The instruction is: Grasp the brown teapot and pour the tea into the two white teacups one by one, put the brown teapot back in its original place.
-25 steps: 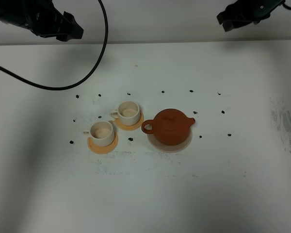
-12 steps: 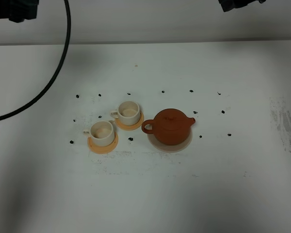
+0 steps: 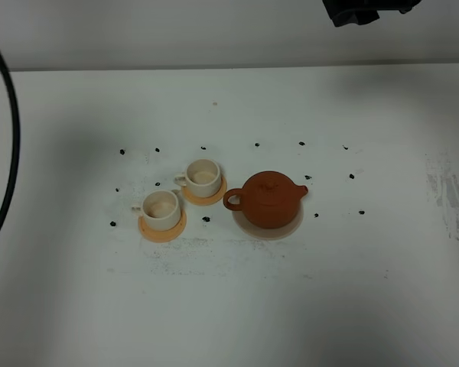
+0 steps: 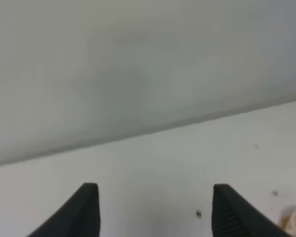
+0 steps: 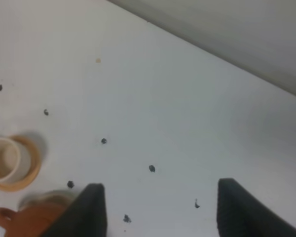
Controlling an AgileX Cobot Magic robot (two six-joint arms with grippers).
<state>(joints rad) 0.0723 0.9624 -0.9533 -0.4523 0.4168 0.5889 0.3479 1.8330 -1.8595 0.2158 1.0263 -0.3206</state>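
Note:
The brown teapot (image 3: 266,199) stands upright on the pale beige mat (image 3: 291,227) at the table's middle, handle to the left. The two white teacups (image 3: 203,177) (image 3: 161,209) stand on orange coasters to its left. My right gripper (image 5: 163,210) is open and empty, high over the table's far side; its view shows the teapot's edge (image 5: 24,220) and one teacup (image 5: 2,160). Only its dark arm body (image 3: 359,9) shows in the exterior view, at the top edge. My left gripper (image 4: 155,212) is open and empty, facing the far table edge, and is out of the exterior view.
A black cable (image 3: 8,153) hangs along the left edge. Small dark specks (image 3: 206,219) ring the tea set on the white table (image 3: 229,306). A grey wall (image 3: 214,30) rises behind the table's far edge.
My left arm has left the exterior view to the upper left, only its cable remains. My right arm has shifted a little left along the top edge. Teapot and cups have not moved.

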